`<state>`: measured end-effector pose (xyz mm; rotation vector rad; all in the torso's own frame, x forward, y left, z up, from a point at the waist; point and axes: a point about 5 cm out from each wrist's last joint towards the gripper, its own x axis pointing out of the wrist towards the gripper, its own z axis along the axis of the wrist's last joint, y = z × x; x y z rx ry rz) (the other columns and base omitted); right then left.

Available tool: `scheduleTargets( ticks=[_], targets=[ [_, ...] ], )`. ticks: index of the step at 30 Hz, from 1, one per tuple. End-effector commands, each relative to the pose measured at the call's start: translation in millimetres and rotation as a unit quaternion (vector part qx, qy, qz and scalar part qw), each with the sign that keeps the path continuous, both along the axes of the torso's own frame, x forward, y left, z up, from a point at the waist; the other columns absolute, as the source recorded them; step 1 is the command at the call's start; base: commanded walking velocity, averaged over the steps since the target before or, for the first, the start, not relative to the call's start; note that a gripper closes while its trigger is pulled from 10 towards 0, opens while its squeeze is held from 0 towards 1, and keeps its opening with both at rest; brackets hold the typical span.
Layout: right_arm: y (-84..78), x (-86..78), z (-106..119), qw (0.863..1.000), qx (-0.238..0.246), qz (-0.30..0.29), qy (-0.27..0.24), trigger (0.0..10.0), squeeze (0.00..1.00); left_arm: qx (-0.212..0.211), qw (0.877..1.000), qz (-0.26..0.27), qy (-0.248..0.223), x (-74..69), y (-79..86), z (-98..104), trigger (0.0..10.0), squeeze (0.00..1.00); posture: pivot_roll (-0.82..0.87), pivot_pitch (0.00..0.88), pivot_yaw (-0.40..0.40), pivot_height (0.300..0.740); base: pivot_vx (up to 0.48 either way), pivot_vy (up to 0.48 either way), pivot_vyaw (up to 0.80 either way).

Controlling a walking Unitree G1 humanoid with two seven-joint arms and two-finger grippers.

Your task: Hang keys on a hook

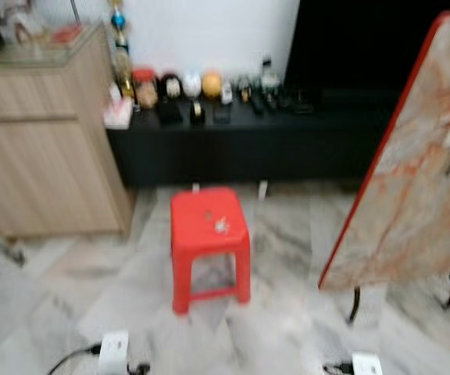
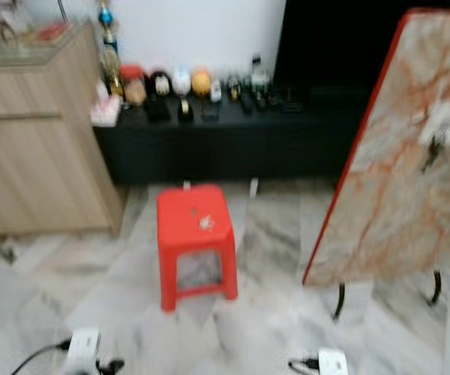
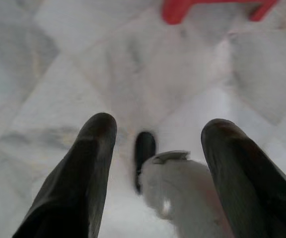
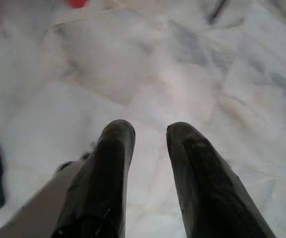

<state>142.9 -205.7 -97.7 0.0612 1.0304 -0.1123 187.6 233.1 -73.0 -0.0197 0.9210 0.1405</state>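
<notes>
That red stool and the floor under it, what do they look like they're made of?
The red stool looks like moulded plastic: one uniform glossy red piece, rounded corners, legs flowing from the seat. The floor looks like polished marble or marble-look tile, pale grey with darker veins and faint joint lines. Blur leaves both uncertain.

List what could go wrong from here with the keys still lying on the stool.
1. The keys are small, lie flat on the red stool and look blurred, so a pinch may miss or knock them off.
2. The hook sits on a leaning marble-patterned board on thin legs; pushing could tip it.
3. Both pincers, left and right, hang empty over the floor.
</notes>
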Motion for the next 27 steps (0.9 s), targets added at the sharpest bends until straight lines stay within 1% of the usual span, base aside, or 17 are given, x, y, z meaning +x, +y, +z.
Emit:
scheduleTargets(
  ticks=[1, 13, 18, 22, 27],
  targets=[
    [-4.8, 3.1, 1.9, 1.000, -0.004, -0.003, -0.003, 10.0, 0.00, -0.004, 1.000, 0.002, 0.006, -2.9, -2.1, -2.1, 10.0, 0.00, 0.11, 0.000, -0.096, 0.740, 0.000, 0.480, 0.00],
    [-4.5, 3.7, 2.1, 1.000, -0.004, 0.001, -0.004, 10.0, 0.00, -0.005, 1.000, 0.003, 0.005, -2.5, -2.1, -1.9, 10.0, 0.00, 0.11, 0.000, -0.094, 0.740, 0.000, 0.407, 0.00],
    [-4.2, 4.1, 2.2, 1.000, -0.004, 0.001, -0.004, 10.0, 0.00, -0.002, 1.000, 0.000, 0.003, -1.6, -1.7, -1.3, 10.0, 0.00, 0.11, 0.000, -0.093, 0.740, 0.000, 0.000, 0.00],
    [-4.5, 4.4, 2.4, 1.000, -0.004, 0.005, -0.004, 10.0, 0.00, -0.012, 1.000, 0.001, -0.005, -0.5, -3.2, -0.8, 10.0, 0.00, 0.11, 0.000, -0.095, 0.740, 0.000, 0.000, 0.00],
    [-4.1, 4.7, 2.4, 1.000, -0.004, 0.007, -0.004, 10.0, 0.00, -0.015, 1.000, 0.002, -0.001, -1.2, -3.2, -1.3, 10.0, 0.00, 0.11, 0.000, -0.093, 0.740, 0.000, 0.000, 0.00]
  ],
)
